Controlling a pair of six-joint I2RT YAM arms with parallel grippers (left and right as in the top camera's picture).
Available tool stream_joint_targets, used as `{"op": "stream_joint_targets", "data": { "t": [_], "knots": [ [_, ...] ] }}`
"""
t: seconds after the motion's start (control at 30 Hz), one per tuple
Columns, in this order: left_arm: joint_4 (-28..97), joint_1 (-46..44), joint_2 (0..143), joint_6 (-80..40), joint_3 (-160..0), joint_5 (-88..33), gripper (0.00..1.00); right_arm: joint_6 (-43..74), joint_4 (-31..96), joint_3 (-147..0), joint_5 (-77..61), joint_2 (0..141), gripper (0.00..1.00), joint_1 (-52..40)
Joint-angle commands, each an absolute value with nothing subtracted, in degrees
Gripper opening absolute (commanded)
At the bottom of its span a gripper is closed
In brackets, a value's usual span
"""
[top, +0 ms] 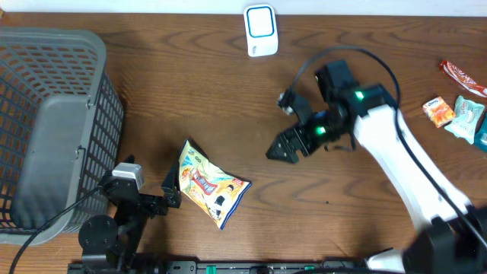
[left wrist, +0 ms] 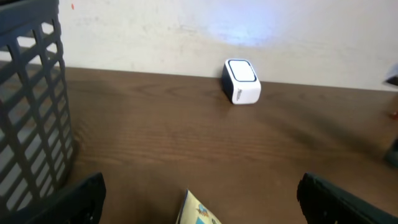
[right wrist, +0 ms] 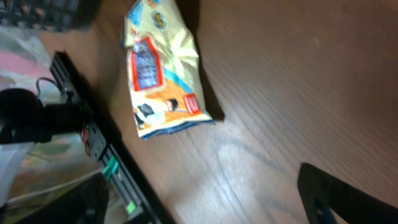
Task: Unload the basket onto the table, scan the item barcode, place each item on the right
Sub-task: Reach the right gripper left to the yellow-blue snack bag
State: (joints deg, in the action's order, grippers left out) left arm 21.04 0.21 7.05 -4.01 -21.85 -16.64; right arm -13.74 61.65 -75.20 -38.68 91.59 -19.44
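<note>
Our left gripper point(top: 171, 192) stands wide apart and holds nothing. On its own camera its fingers point(left wrist: 78, 199) sit at the two lower corners, with a corner of the snack bag point(left wrist: 198, 213) poking up between them. Our right gripper point(top: 284, 148) also looks spread and carries nothing (only one of its fingers shows plainly on its own camera, far out at the edge).

From overhead, the snack bag lies flat on the table point(top: 228, 91), printed face up. It is just beside the left gripper's tips, on the side toward the middle of the table. Its long axis runs on a slant, from a far end close by the left gripper to a near end further toward the middle. The right gripper sits well apart from it, across bare wood, so we judge the left arm the nearer one for the pick.

The scanner point(top: 260, 30), white with a blue-edged face, stands at the far edge of the table, well apart from the bag. We see no barcode on the upturned face, so we suspect it is underneath, though we cannot tell.
</note>
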Motion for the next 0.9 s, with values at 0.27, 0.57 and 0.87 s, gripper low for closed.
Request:
{"op": "stream_joint_targets", "data": {
  "t": [0.27, 0.57, 0.87],
  "knots": [
    [21.0, 0.0, 6.9, -3.2, -21.8, -17.5, 0.98, -14.4, 29.7, -50.2, -33.5, 77.9, 0.99, -28.5],
    [21.0, 0.0, 6.9, -3.2, -21.8, -17.5, 0.98, -14.4, 4.8, -42.1, -33.3, 83.8, 0.94, -41.9],
    [21.0, 0.0, 6.9, -3.2, -21.8, -17.5, 0.98, -13.7, -5.2, -42.1, -20.8, 91.9, 0.94, -56.6]
  ]
}}
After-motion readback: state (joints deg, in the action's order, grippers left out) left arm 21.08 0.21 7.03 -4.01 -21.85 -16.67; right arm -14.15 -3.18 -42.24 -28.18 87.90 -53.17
